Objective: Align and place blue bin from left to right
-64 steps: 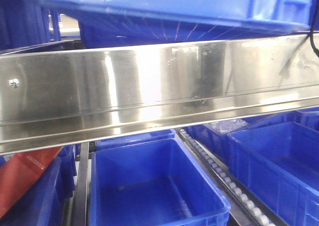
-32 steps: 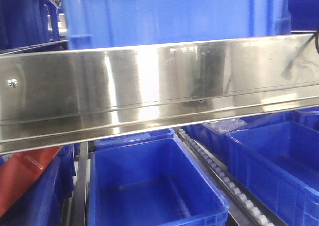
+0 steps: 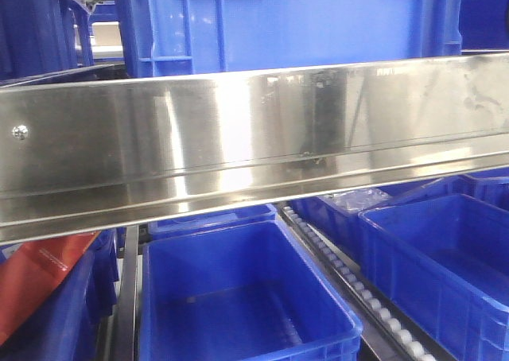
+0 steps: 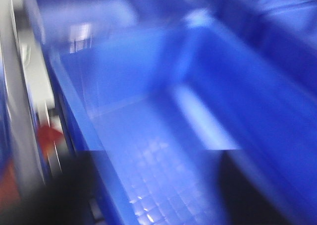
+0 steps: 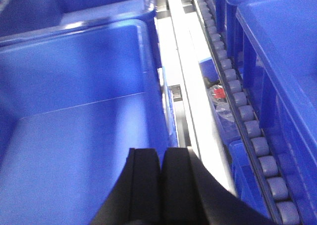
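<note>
The blue bin (image 3: 302,23), ribbed and medium blue, stands upright above and behind the steel rail (image 3: 238,138) in the front view. No gripper shows there. The left wrist view is badly blurred. In it my left gripper (image 4: 158,195) hangs over the gridded floor of a blue bin (image 4: 148,111), with its two dark fingers (image 4: 64,195) wide apart and nothing between them. My right gripper (image 5: 162,153) is shut with the fingers touching, just above the right wall (image 5: 153,76) of a blue bin. I cannot tell whether the wrist views show the same bin.
Under the rail, open blue bins (image 3: 238,297) (image 3: 445,258) sit in lanes divided by a roller track (image 3: 374,301). A red-orange package (image 3: 36,281) lies at lower left. In the right wrist view a steel divider (image 5: 183,86) and rollers (image 5: 247,126) run beside the bin.
The blue bin above the rail went from tilted, with its underside showing, to upright, and it shifted right. The black cable at the right edge has gone from view.
</note>
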`<state>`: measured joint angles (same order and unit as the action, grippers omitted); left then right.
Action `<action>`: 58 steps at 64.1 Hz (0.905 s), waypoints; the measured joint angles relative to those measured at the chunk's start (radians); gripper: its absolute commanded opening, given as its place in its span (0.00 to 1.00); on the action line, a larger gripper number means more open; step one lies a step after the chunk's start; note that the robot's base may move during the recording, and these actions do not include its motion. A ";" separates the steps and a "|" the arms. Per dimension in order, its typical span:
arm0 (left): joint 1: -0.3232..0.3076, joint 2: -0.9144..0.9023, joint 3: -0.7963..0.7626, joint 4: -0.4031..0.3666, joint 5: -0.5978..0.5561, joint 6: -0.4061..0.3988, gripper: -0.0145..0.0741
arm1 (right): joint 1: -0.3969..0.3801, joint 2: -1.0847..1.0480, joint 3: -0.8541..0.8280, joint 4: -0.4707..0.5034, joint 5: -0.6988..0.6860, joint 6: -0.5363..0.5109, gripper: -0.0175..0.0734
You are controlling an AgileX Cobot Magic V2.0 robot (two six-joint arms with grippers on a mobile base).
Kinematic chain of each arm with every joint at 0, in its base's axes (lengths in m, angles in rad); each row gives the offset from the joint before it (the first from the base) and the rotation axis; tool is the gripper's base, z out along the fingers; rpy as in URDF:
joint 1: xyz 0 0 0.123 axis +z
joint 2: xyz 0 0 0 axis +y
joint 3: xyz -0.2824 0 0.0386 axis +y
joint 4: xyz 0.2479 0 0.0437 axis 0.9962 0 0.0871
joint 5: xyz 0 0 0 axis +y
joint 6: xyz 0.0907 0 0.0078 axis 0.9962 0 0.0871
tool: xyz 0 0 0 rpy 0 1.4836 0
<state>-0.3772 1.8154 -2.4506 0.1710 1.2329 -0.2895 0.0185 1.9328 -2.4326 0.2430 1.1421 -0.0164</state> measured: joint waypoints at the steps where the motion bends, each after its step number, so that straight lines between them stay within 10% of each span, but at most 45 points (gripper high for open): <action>1: 0.000 -0.004 0.000 0.000 0.000 0.008 0.17 | 0.003 -0.004 0.000 0.000 0.002 0.000 0.11; 58: 0.051 -0.034 0.063 -0.004 0.000 0.195 0.18 | 0.116 -0.027 0.234 -0.047 -0.295 -0.156 0.11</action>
<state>-0.3267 1.7812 -2.3872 0.1667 1.2331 -0.0949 0.1341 1.9057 -2.1989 0.1964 0.8467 -0.1725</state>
